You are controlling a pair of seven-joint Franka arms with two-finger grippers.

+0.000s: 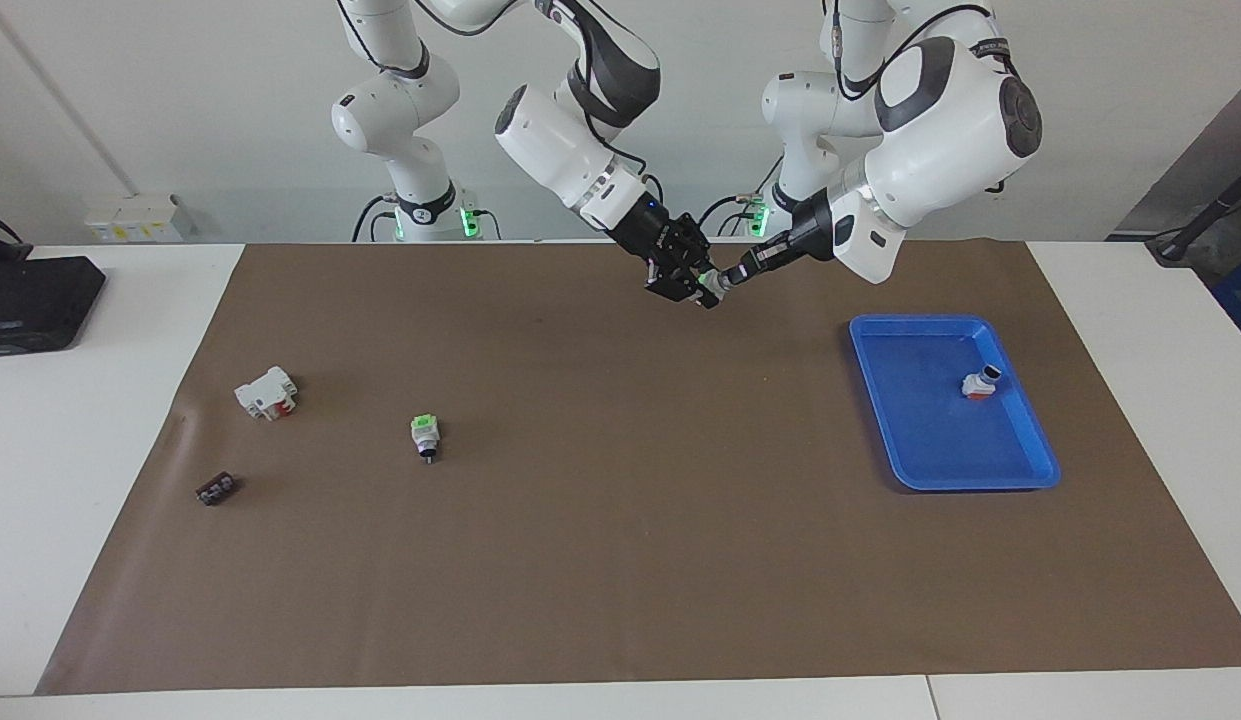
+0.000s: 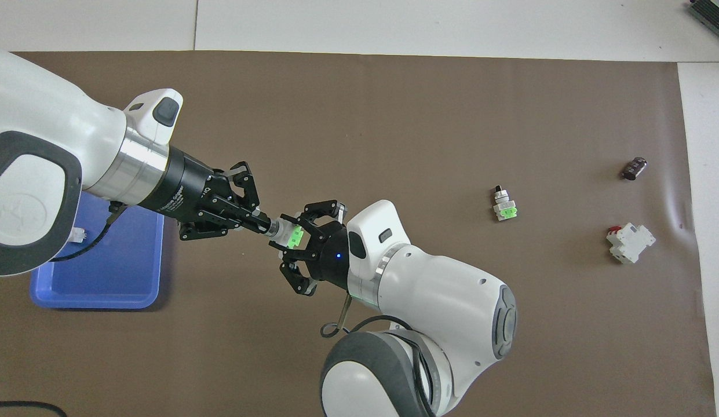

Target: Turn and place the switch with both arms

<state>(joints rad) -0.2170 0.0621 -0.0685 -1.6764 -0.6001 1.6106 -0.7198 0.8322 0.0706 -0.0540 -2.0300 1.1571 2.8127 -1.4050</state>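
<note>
Both grippers meet in mid-air over the brown mat [image 1: 620, 560], in the upper middle of the facing view, and we read this as the turning step of the job. Our right gripper [image 2: 292, 236] is closed on the green-ended body of the switch [image 2: 290, 233], which hangs between the two tools well above the table, just below and left of the overhead frame's centre. Our left gripper [image 2: 263, 223] has its fingertips pinched shut on the dark knob end of that same switch, so one tool can steady the body while the other twists the knob; that is our judgement of why the two grips sit nose to nose. From the facing view the right gripper [image 1: 692, 284] and the left gripper [image 1: 732, 279] touch the part from either end, in line with each other. Moving outward, the blue tray [image 1: 1030, 460] lies at the right of the facing frame with a red-ended switch [image 1: 980, 383] already in it, which suggests it is where this part goes once turned. A second green-ended switch [image 1: 424, 436] rests on the mat left of centre, and farther left sit a white block with a red part [image 1: 266, 392] and a small dark piece [image 1: 216, 489], all untouched.
</note>
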